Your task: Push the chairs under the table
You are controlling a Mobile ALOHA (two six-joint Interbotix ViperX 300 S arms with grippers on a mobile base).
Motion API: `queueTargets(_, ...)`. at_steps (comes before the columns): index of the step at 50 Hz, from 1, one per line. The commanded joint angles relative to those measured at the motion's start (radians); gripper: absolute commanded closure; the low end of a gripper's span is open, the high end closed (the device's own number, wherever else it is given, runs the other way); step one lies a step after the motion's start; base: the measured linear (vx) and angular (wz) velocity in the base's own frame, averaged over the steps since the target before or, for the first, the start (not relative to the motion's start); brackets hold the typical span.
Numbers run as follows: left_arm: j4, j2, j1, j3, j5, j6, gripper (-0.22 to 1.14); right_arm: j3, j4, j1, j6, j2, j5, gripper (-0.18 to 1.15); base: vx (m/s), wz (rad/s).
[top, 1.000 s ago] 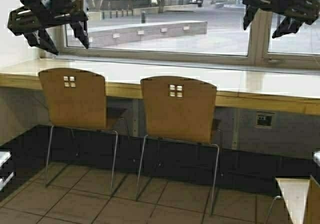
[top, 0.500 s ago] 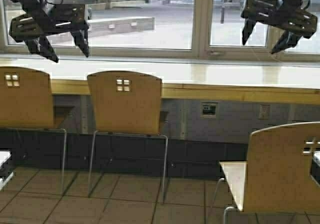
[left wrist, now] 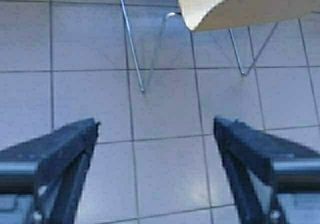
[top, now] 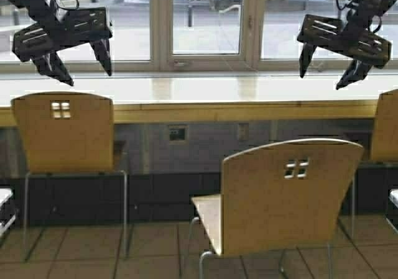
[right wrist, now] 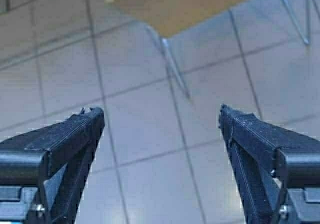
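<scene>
Standing clear of the surface (top: pixel 217 112), the near chair (top: pixel 283 195) occupies the lower right-centre of the high view, turned at an angle so its pale seat projects to the left. Its curved tan plywood backrest carries four small square holes; thin chrome legs run down to the tiled floor (top: pixel 155 254). The left chair (top: pixel 62 133), of the same build, is set square to the surface with its backrest top near the thick yellow-tan front edge and its seat beneath the top. A third chair (top: pixel 387 127) shows only partly at the right edge, against the surface. The surface is long, pale and glossy, running below the window (top: pixel 205 21); a wall socket (top: pixel 177 133) sits under it.

The left hand (top: pixel 78 64) hangs high at upper left, fingers spread apart and holding nothing. The right hand (top: pixel 329 68) hangs high at upper right, fingers likewise apart. Both wrist views show floor tiles and chair legs between the separated fingers.
</scene>
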Motion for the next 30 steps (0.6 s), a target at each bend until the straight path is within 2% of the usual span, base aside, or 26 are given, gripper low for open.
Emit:
queueTargets(1,-0.012,0.006,-0.006,-0.023,0.025,-0.028,-0.07,-0.008,0.049,0.000,0.002,0.017,0.009,-0.04,0.05,-0.33)
queueTargets(8,-0.023,0.032,-0.037,-0.031,0.026,-0.058,-0.07,-0.006,0.120,-0.015,0.008,0.066,0.009,-0.04,0.06,-0.29)
queueTargets(14,-0.084,0.083,-0.080,-0.035,0.023,-0.115,-0.07,-0.015,0.181,-0.015,0.012,0.120,0.011,-0.04,0.07,-0.26)
queueTargets(22,-0.252,0.198,-0.175,-0.063,-0.041,-0.216,-0.07,-0.052,0.235,-0.015,0.014,0.153,0.011,-0.04,0.08,-0.24)
queueTargets(30,-0.451,0.341,-0.253,-0.146,-0.106,-0.327,-0.07,-0.071,0.337,-0.015,0.018,0.179,0.005,-0.04,0.07,-0.10)
